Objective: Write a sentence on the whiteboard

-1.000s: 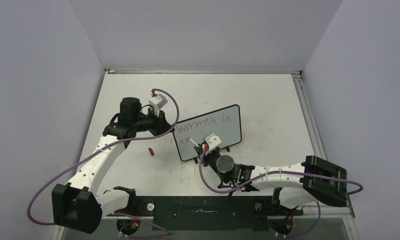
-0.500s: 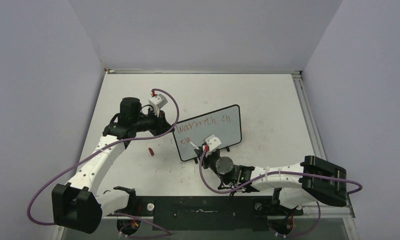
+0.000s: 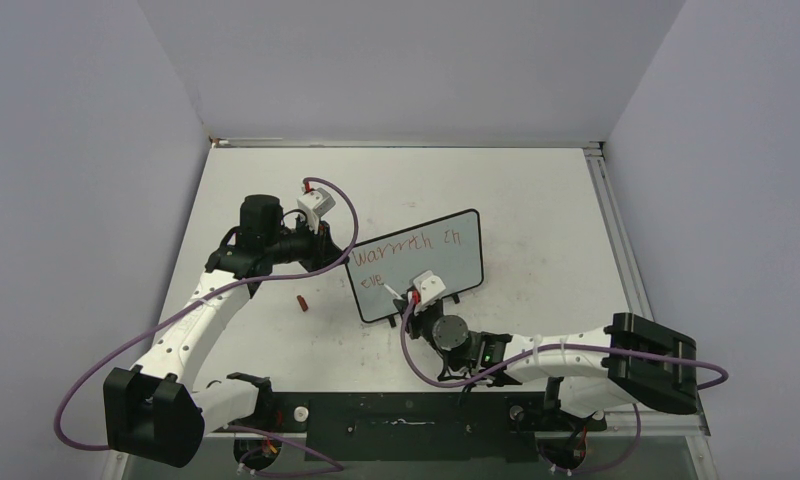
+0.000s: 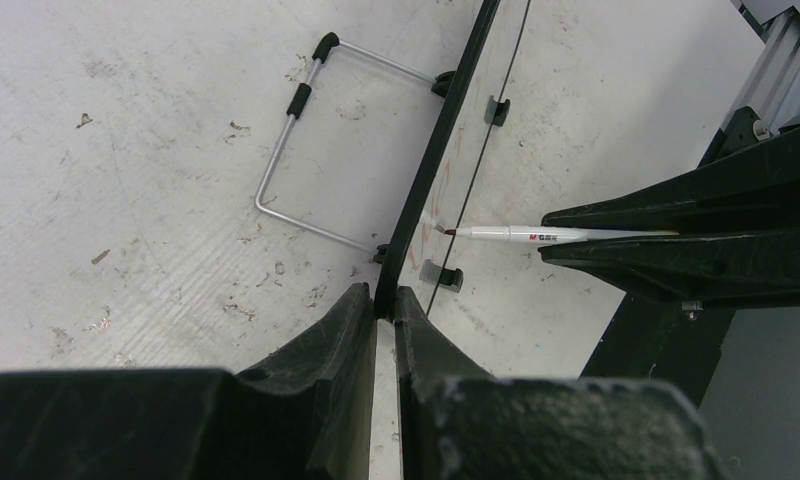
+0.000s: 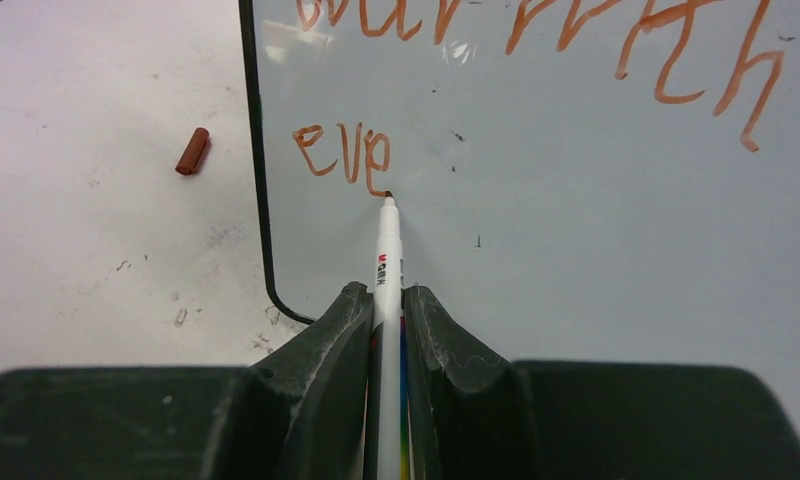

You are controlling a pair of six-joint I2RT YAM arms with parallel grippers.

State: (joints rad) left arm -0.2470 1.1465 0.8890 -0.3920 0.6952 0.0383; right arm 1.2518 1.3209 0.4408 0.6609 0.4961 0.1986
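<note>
Pressing too hard with the marker (image 5: 387,245) pinched in the right tool (image 5: 387,300) could slide the whiteboard (image 3: 456,265), standing mid-frame on the worktop (image 3: 536,210), out of the left tool (image 4: 381,300) clamped on its edge, spoiling the sentence (image 5: 343,155).

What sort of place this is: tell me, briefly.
Likely a robotics lab test cell: blank walls box in a scuffed white table, where the left claw grips a small whiteboard and the right claw holds a marker to it.
</note>
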